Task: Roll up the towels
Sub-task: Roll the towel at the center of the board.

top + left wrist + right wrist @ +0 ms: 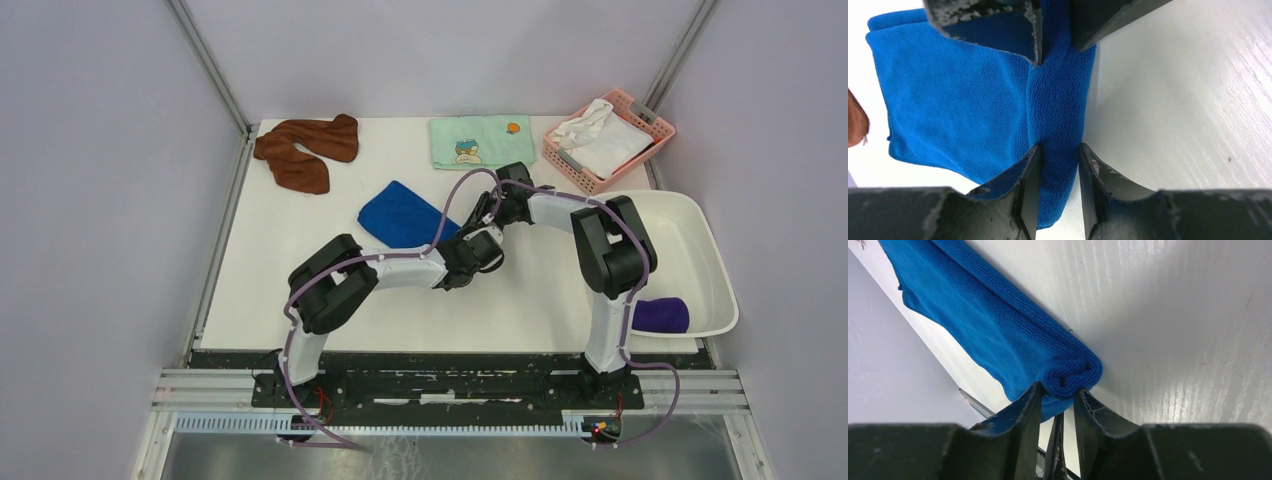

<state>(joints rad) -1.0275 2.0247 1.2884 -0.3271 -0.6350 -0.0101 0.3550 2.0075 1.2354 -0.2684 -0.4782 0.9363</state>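
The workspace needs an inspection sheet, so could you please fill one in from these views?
Surface: white table, faint grain.
Job's things: blue towel partly rolled, mid-table; rust-brown towel crumpled, far left; purple towel in white tub, right.
Clutter: green cartoon towel flat, far edge; pink basket holding white cloth, far right.
Grippers: left pincer closing on blue towel's rolled edge; right pincer at the roll's end, grip unclear.
Cables: lilac cables loop along both arms.
Surroundings: pale walls, metal frame posts.
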